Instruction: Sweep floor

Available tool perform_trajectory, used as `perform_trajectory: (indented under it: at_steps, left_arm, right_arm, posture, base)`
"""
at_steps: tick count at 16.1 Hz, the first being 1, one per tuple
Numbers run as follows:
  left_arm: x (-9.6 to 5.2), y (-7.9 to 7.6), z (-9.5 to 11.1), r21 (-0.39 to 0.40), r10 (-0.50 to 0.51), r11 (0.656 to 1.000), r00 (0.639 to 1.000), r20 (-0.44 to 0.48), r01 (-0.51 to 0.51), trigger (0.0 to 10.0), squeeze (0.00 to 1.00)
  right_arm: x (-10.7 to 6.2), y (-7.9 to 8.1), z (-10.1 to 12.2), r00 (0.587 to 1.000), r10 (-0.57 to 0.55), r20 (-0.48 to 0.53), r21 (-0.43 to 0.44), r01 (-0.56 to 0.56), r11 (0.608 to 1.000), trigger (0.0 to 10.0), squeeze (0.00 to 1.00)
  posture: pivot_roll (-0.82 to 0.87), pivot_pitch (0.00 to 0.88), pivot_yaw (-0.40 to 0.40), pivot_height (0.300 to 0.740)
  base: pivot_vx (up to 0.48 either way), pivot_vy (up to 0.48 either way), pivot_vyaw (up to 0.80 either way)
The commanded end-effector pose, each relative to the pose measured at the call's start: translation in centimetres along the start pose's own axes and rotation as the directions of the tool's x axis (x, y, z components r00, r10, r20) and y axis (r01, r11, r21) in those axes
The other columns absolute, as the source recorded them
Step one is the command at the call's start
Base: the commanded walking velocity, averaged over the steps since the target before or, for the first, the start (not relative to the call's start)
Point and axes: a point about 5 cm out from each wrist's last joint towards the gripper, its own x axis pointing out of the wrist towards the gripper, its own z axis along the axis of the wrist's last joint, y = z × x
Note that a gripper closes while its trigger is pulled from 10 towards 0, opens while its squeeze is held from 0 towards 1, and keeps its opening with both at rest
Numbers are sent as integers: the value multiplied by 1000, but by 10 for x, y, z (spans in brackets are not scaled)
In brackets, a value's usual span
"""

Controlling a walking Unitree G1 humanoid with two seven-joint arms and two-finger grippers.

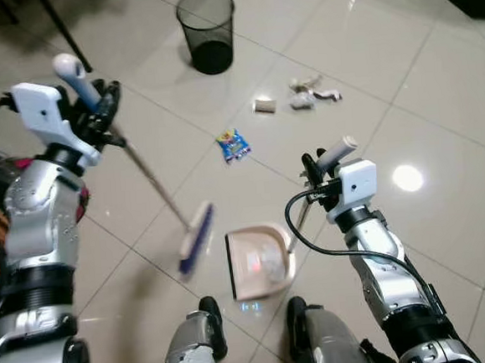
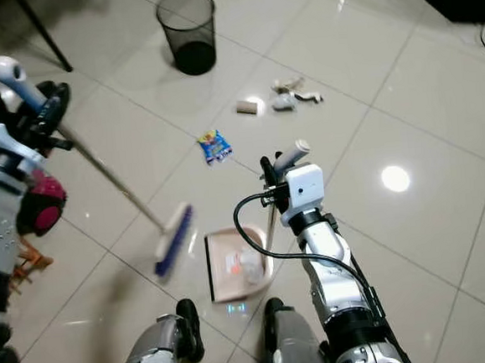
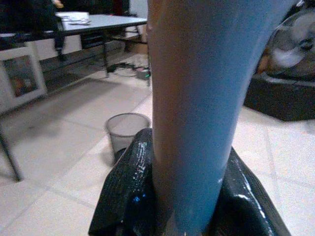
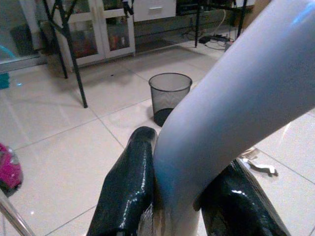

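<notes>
Nearest the robot's feet, a pale pink plastic dustpan [image 1: 262, 264] lies flat on the glossy beige tiled floor [image 1: 438, 99], some light scraps inside it. Its grey-white upright handle [image 1: 338, 151] is pinched between the black fingers of the right gripper [image 1: 319, 169]; in the right wrist view the two fingers [image 4: 125, 189] press on either side of that pale curved handle.

Just left of the dustpan sits the broom's blue-and-white brush head [image 1: 195, 236], bristles on the floor, blurred. A thin metal shaft [image 1: 150, 180] runs up and left from it to a blue grip with a white rounded end [image 1: 75, 77]. The left gripper [image 1: 102, 108] is clamped around that grip; the left wrist view shows black fingers [image 3: 130, 196] tight against the blue handle.

Farther out on the tiles: a small blue printed wrapper [image 1: 233, 144], then a short cardboard tube [image 1: 265, 106] and crumpled whitish paper scraps [image 1: 311, 92], close together. Beyond these stands a black wire-mesh wastebasket [image 1: 207, 29], upright, well apart from the litter.
</notes>
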Motion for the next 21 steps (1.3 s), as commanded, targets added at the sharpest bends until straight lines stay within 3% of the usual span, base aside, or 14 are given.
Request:
perform_trajectory:
  at_steps: [1, 4, 7, 10, 12, 15, 21]
  left_arm:
    - [-17, -2, -16, 104, 44, 994, 994, -99, -33, 10000, 0]
    - [-33, -20, -31, 139, 84, 988, 986, -142, -64, 10000, 0]
    - [-46, -37, -44, 155, 168, 978, 970, -176, -141, 10000, 0]
    - [-56, -59, -52, 181, 172, 974, 966, -195, -137, 10000, 0]
    - [-58, -70, -50, 164, 186, 974, 962, -197, -155, 10000, 0]
    - [-56, -82, -47, 153, 176, 977, 966, -192, -148, 10000, 0]
    - [-54, -94, -50, 124, 197, 977, 958, -208, -173, 10000, 0]
  right_arm:
    - [-5, -7, 5, 999, -37, -11, 41, 38, 998, 10000, 0]
    - [-7, -12, 22, 997, -78, 1, 71, 77, 994, 10000, 0]
    - [-7, -22, 57, 989, -130, 67, 77, 125, 989, 10000, 0]
    - [-4, -35, 93, 968, -228, 101, 100, 218, 971, 10000, 0]
    - [-4, -43, 99, 953, -299, 42, 64, 296, 953, 10000, 0]
    - [2, -47, 115, 945, -321, 59, 73, 317, 946, 10000, 0]
    - [9, -32, 129, 962, -266, 55, 82, 261, 962, 10000, 0]
  posture:
    - [42, 177, 13, 740]
    - [25, 140, 30, 740]
    - [3, 123, 47, 740]
    - [-2, 112, 55, 740]
    - [4, 104, 62, 740]
    - [-1, 97, 70, 740]
    - [-8, 78, 60, 740]
  base:
    - [0, 0, 0]
    - [0, 0, 0]
    - [0, 0, 0]
    - [0, 0, 0]
    - [139, 0, 0]
    - [407, 0, 0]
    - [452, 0, 0]
